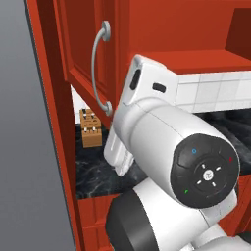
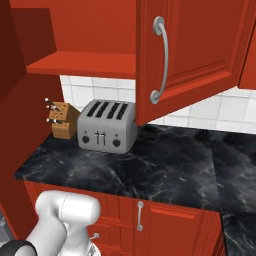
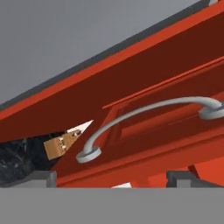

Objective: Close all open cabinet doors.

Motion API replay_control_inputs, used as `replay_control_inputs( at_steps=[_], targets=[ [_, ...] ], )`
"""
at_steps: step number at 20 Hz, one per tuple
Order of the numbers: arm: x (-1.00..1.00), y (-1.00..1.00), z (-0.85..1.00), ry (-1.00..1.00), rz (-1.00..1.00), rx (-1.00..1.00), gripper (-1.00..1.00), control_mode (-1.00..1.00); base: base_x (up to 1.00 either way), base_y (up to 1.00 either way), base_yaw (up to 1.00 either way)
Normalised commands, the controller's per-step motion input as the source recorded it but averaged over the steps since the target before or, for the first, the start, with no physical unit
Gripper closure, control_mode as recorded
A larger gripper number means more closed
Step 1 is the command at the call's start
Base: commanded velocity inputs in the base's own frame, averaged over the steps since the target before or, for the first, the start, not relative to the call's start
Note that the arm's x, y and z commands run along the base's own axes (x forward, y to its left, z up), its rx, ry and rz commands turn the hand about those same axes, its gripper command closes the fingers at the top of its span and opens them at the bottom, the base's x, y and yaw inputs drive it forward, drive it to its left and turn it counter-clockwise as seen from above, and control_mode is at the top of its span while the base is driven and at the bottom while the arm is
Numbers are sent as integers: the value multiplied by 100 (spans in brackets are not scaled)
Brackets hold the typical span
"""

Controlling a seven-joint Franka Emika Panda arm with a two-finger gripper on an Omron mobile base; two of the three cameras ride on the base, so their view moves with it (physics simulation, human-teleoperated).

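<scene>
a red kitchen with a black marble counter [image 2: 165, 165] faces you. from the left base camera, your open cabinet door [image 1: 81, 44] swings out at upper left, its silver handle [image 1: 98, 68] above a knife block [image 1: 90, 128]. from the right, a second open door hangs over the counter beside a toaster [image 2: 107, 125]. at the hand camera, your gripper [image 3: 111, 179] stands spread wide, holding nothing, just beneath the first door's handle.

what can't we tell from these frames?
- Left base view: the arm covers most of the counter; the gripper's contact with the open cabinet door is hidden.
- Right base view: door cut off at the top edge.
- Hand view: gripper open below the handle; gap to the door unclear.
- Knife block: details too small.
</scene>
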Motion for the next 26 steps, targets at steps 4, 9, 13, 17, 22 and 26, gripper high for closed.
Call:
replay_control_inputs(
  at_steps=[4, 9, 13, 17, 22, 26],
  targets=[
    [40, 0, -3, 0, 0, -13, -100, -100, 0, 0, 0],
    [46, 0, -4, 0, 0, -12, -100, -100, 0, 0, 0],
    [54, 0, 0, 0, -2, -11, -100, -100, 0, 0, 0],
    [53, -6, 0, 0, -3, -10, -100, -100, 0, 0, 0],
    [51, -14, -1, 1, -4, -9, -100, -100, 0, 0, 0],
    [49, -29, -7, 1, -4, -9, -100, -100, 0, 0, 0]
  ],
)
